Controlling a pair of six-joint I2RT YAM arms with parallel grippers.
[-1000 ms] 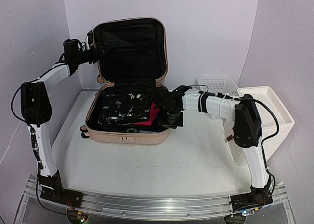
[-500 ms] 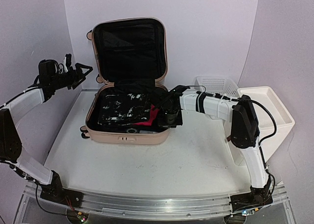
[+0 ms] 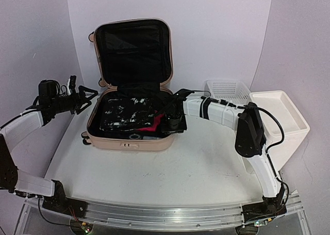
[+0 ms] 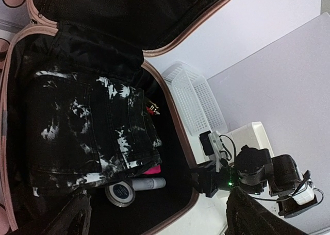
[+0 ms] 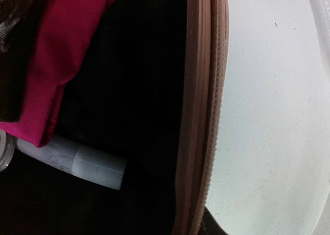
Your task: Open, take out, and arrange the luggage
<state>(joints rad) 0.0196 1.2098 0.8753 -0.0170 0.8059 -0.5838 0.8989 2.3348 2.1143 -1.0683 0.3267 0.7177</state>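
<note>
Luggage [image 3: 129, 138] is laid open mid-table, lid upright; take-out step is judged in hand. Black-white garment [image 3: 126, 114] and red cloth [image 3: 154, 123] are seen inside. Left gripper [image 3: 85, 97] is spread beside it. Right gripper [image 3: 171, 126] is at the right rim, opening untellable. A garment pinch is called for next.

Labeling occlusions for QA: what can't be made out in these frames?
- Right pincer jaws: top view, lost against the dark inside of the pale pink hard-shell suitcase; all but one fingertip absent from right wrist view.
- Under the black-and-white splattered folded garment: hidden by it, top and left wrist views.
- Small round tin label: left wrist view, too small.
</note>
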